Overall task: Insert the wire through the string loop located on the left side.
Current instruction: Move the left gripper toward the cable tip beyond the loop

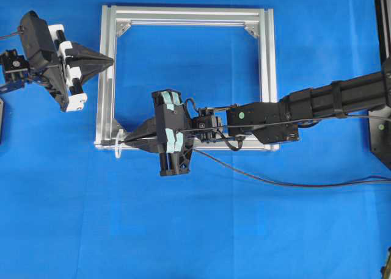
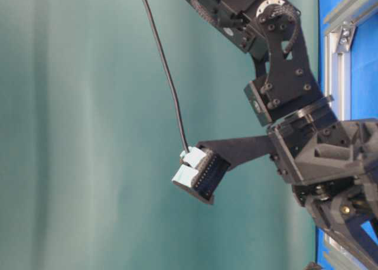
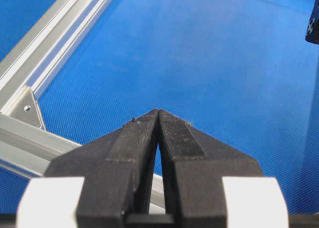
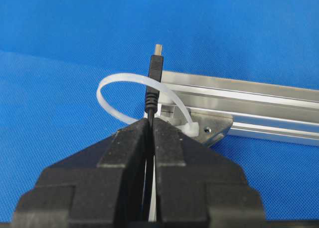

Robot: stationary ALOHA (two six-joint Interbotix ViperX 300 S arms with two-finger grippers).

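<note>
2 arms: right end effector pinches the wire at the string loop; left end effector hangs pressed together.

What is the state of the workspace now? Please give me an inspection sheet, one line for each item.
Surface: blue mat, with a silver frame lying flat on it.
Job's things: wire plug tip pokes through the string loop at the frame's lower left corner.
Clutter: nothing seen.
Grippers: right gripper shut on the wire; left gripper shut, empty, over the frame's left rail.
Cables: wire trails right across the mat.
Surroundings: teal backdrop.
</note>
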